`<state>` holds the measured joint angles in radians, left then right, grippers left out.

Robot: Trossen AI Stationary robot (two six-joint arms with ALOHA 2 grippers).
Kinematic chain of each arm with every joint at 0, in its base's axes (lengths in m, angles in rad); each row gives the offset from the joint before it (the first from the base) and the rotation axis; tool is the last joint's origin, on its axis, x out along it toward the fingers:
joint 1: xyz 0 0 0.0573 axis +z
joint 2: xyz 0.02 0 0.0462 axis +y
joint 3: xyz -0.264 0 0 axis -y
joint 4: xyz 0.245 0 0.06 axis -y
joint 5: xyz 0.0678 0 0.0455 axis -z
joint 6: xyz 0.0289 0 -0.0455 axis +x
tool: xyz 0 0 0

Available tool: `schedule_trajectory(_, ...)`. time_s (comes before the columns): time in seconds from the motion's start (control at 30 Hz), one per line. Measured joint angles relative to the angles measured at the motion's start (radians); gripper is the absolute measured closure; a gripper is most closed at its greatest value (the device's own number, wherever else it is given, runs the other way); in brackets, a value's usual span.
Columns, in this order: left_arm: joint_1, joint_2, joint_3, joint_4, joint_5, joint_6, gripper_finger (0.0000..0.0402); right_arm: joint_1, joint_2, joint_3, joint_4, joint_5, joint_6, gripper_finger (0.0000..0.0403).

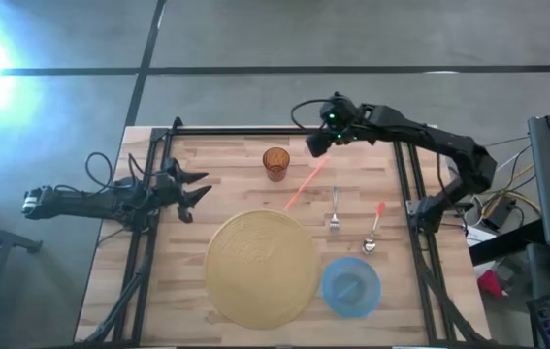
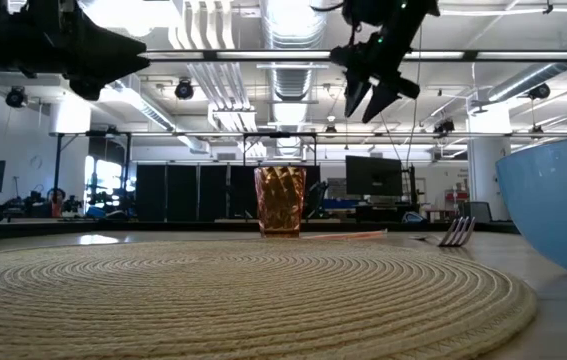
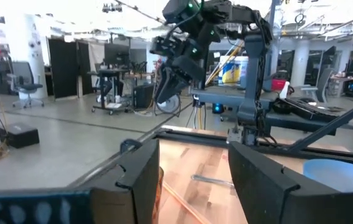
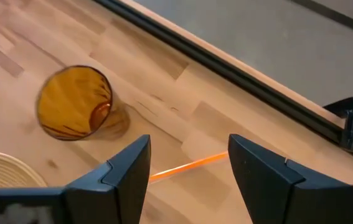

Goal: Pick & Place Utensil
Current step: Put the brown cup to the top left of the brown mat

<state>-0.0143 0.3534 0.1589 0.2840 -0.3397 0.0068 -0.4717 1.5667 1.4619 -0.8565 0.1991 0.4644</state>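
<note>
The utensils lie flat on the wooden table: a thin orange stick, a metal fork and a spoon with an orange handle. My right gripper hangs open in the air over the table's far side, above the stick's far end. In the right wrist view the stick shows between the open fingers, well below them. My left gripper waits open at the table's left side, raised. An amber cup stands upright just left of the stick.
A round woven placemat covers the table's near middle, with a blue bowl at its right. Black frame rails run along the table's left, right and far edges, and a clamp sits on the far rail. The orange stick lies between the cup and the fork.
</note>
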Motion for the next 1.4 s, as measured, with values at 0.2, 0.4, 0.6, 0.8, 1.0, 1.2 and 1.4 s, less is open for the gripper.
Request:
schedule_trajectory(0.2,0.0,0.0,0.0,-0.072,0.001,-0.059,0.0216,0.0,0.089,0.024,0.008,-0.003,-0.021,0.0193)
schedule_trajectory(0.4,0.0,0.0,0.0,-0.085,0.001,-0.076,0.0216,-0.001,0.16,0.048,0.057,-0.059,-0.023,0.0193)
schedule_trajectory(0.6,0.0,0.0,0.0,-0.084,0.001,-0.071,0.0216,0.0,0.205,0.055,0.147,-0.107,-0.018,0.0193)
schedule_trajectory(0.8,0.0,0.0,0.0,-0.083,0.001,-0.049,0.0216,0.003,0.237,0.055,0.17,-0.129,0.0,0.0193)
schedule_trajectory(1.0,0.0,0.0,0.0,-0.07,0.0,0.005,0.0216,0.016,0.254,0.055,0.194,-0.13,0.012,0.0193)
schedule_trajectory(1.2,0.0,0.0,0.0,-0.045,-0.006,0.05,0.0216,0.033,0.271,0.056,0.214,-0.13,0.03,0.0193)
schedule_trajectory(1.4,0.0,0.0,0.0,-0.012,-0.012,0.064,0.0216,0.049,0.3,0.056,0.234,-0.129,0.031,0.0193)
